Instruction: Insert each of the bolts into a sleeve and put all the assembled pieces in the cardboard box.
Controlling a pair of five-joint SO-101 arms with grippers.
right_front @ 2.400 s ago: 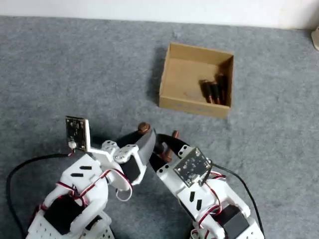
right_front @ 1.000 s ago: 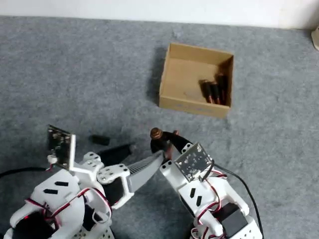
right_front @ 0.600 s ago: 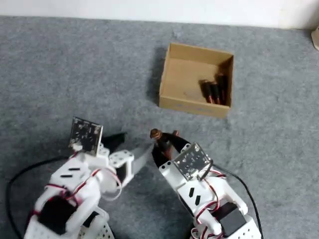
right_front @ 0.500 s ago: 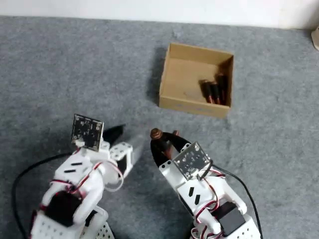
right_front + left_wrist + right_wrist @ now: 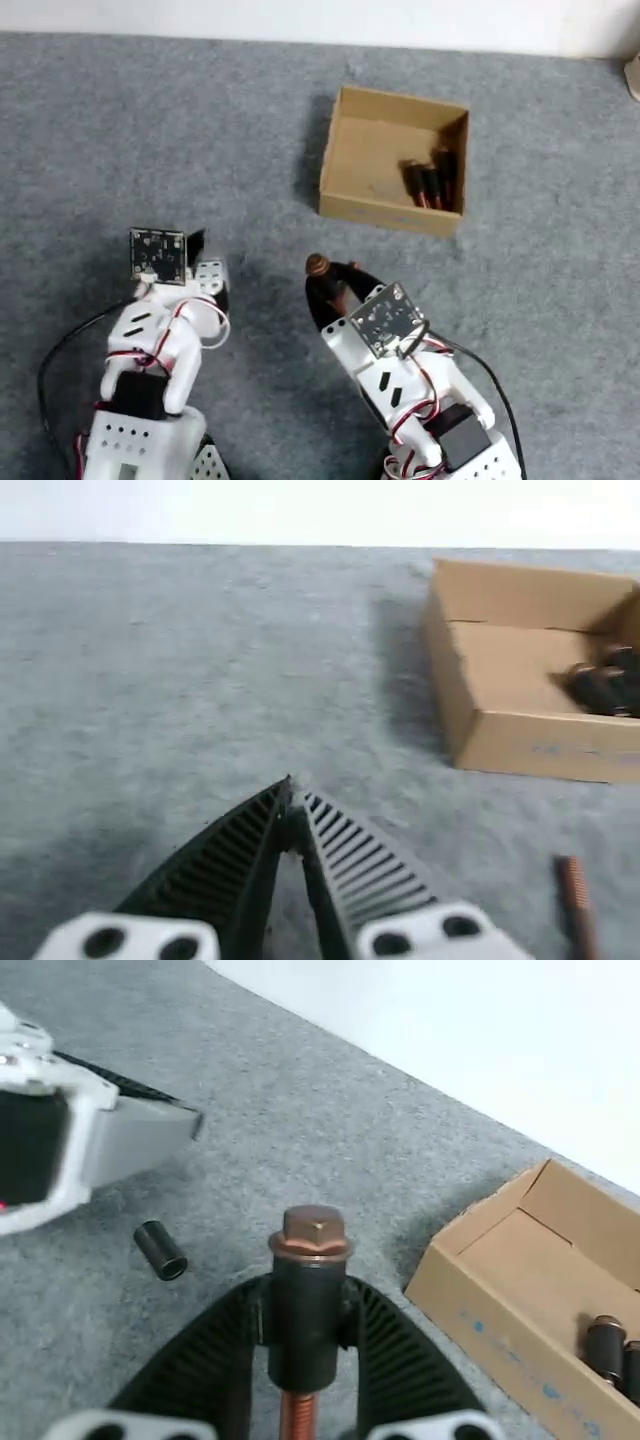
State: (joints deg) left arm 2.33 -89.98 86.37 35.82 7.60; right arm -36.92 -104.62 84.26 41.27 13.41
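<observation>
My right gripper [image 5: 305, 1298] is shut on a black sleeve [image 5: 304, 1332] with a copper bolt [image 5: 311, 1232] pushed through it, head sticking out past the fingertips. From above, this gripper [image 5: 325, 287] sits in front of the cardboard box [image 5: 345, 165], bolt head [image 5: 317, 264] pointing at it. My left gripper [image 5: 292, 792] is shut on nothing, low over the carpet; from above it [image 5: 200, 246] is off to the left. A loose black sleeve [image 5: 160, 1250] lies on the carpet near it. Several assembled pieces [image 5: 430, 182] lie in the box.
Grey carpet covers the table, with open room left of the box [image 5: 500, 730] and behind it. A copper threaded shaft [image 5: 575, 905] shows low in the left wrist view. The left arm's fingers [image 5: 120, 1140] show in the right wrist view, beyond the loose sleeve.
The left arm has swung left, away from the right gripper, and its open fingers have shut. The right gripper has kept the bolt and sleeve, hardly moving.
</observation>
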